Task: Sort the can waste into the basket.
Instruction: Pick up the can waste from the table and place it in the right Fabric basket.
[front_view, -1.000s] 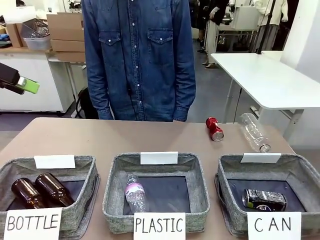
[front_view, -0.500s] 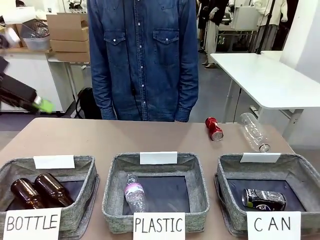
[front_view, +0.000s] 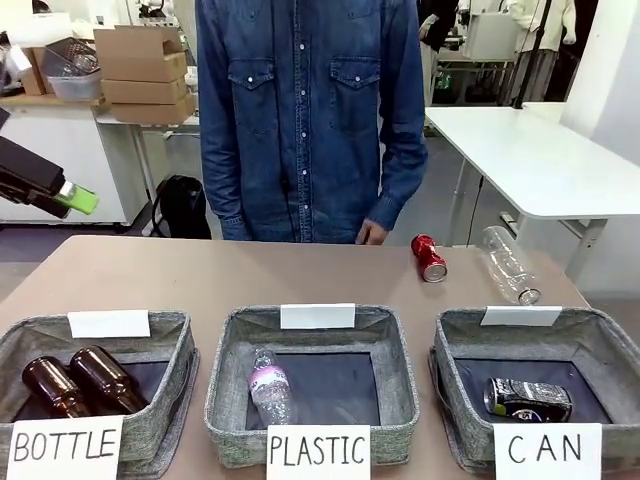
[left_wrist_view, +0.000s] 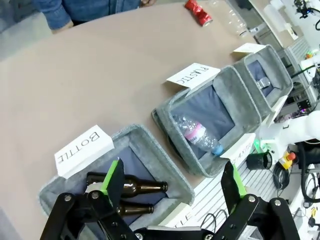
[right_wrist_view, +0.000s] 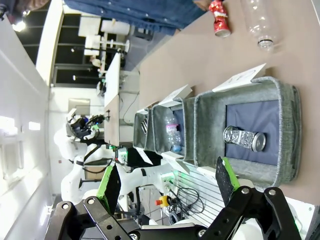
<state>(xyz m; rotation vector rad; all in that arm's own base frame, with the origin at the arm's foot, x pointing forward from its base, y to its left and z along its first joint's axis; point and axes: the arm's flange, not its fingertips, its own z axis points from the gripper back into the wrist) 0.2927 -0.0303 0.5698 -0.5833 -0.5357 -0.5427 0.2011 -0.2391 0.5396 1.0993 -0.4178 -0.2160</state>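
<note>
Grippers both spread wide and empty. Left gripper (left_wrist_view: 174, 176) hangs high off the table's (front_view: 200, 275) left edge, over the BOTTLE basket (front_view: 172, 320) at the near left corner. Right gripper (right_wrist_view: 167, 177) hangs to the right of the CAN basket (front_view: 590, 318) at the near right corner. Black can (front_view: 528, 399) lies on its side inside the CAN basket. Red can (front_view: 430, 257) lies near the table's far edge, right of middle, just beside a clear plastic bottle (front_view: 508, 264). Person's hand (front_view: 372, 232) is at the far edge, near the red can, apart from it.
</note>
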